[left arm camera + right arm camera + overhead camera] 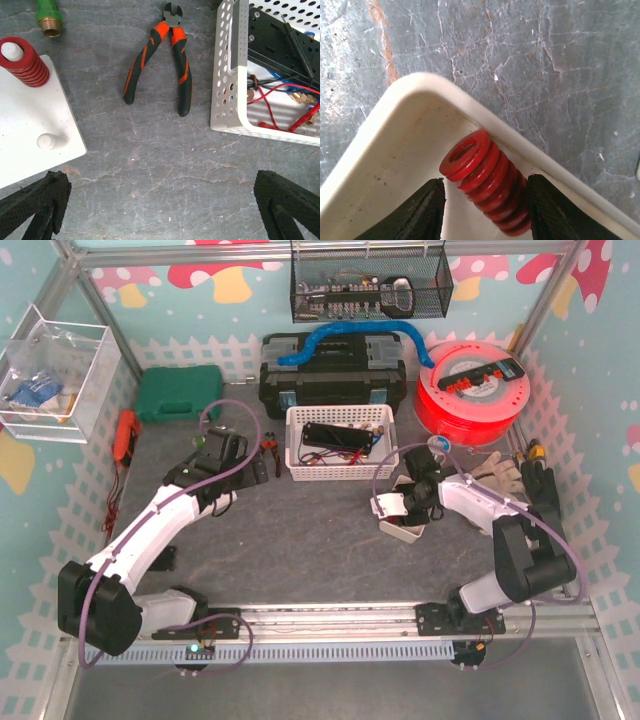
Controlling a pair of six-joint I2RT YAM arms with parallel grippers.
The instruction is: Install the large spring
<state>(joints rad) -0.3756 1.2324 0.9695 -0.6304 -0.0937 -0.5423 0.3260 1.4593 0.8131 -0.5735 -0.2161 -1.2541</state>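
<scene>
The large spring [487,180], red and thick-coiled, leans against the inside wall of a small white tray [410,150]. My right gripper [486,189] reaches down into that tray [402,531], its black fingers [422,210] closed in on either side of the spring's lower coils. In the left wrist view a white base plate [30,130] carries another red spring [22,62] on a peg, with a bare white peg [47,141] next to it. My left gripper [160,210] hovers wide open over bare table beside that plate, holding nothing.
Orange-and-black cutters [165,60] lie between the plate and a white perforated basket [227,100] of cables. A green hose fitting [49,15] lies behind the plate. A black toolbox [330,380], red spool [475,390] and green case [180,392] line the back; gloves lie along the right side.
</scene>
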